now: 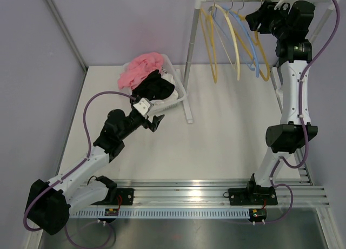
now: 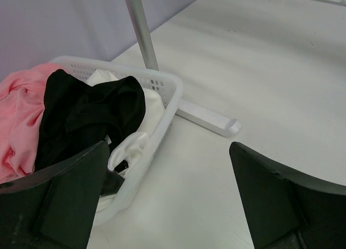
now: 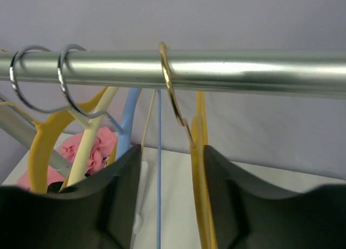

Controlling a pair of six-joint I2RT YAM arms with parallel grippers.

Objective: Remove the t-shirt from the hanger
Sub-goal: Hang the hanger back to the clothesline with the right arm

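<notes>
- We see a pale, matte worktop (image 1: 232,141) closed in by plain lavender walls (image 1: 108,21), with a slotted metal rail (image 1: 189,190) along its near edge carrying both arm bases.
- A white basket (image 1: 182,92) sits at the far left of the worktop, just beside the foot of the clothes rack (image 1: 191,65).
- A pink garment (image 1: 141,67), a black garment (image 1: 157,86) and a white garment (image 2: 154,105) lie heaped in the basket. We take the t-shirt to be among these, but we cannot tell which one it is.
- The hangers hang bare from the steel bar (image 3: 243,70): two yellow hangers (image 3: 195,146), a blue hanger (image 1: 251,59) and a cream hanger (image 1: 235,48).
- The left claw (image 1: 151,120) hovers at the basket's near rim, released, its jaws spread wide and holding nothing.
- The right claw (image 1: 253,19) is raised to the bar. Its jaws stand apart on either side of a yellow hanger's neck, not clenched on it.
</notes>
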